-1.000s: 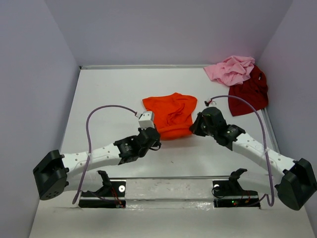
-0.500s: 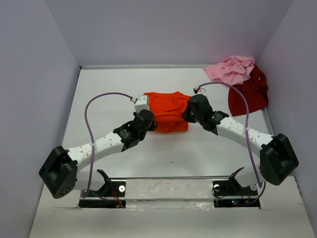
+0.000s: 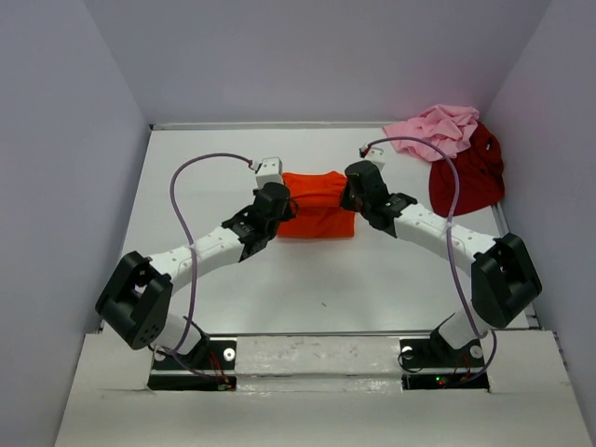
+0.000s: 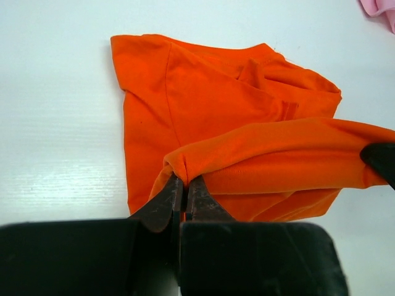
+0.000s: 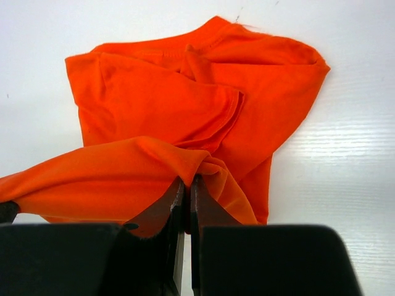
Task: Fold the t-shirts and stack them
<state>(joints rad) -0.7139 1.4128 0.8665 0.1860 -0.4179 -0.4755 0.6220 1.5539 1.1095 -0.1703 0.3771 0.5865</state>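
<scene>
The orange t-shirt (image 3: 315,203) lies half folded on the white table, mid-back. My left gripper (image 4: 184,182) is shut on its near left corner, and my right gripper (image 5: 187,182) is shut on its near right corner. Between them the near hem (image 4: 278,154) is lifted and carried over the rest of the shirt (image 5: 185,92). In the top view the left gripper (image 3: 279,198) is at the shirt's left edge and the right gripper (image 3: 349,197) at its right edge. The pink t-shirt (image 3: 434,128) and the dark red t-shirt (image 3: 468,175) lie crumpled in the back right corner.
Grey walls close in the table on the left, back and right. The table's back edge (image 3: 270,125) runs just behind the orange shirt. The arms' cables (image 3: 200,166) arch above the table. A corner of pink cloth (image 4: 379,9) shows at the left wrist view's top right.
Both grippers have moved away from me toward the back of the table, carrying the orange shirt's near hem over the rest of it. The shirt now looks shorter front to back.
</scene>
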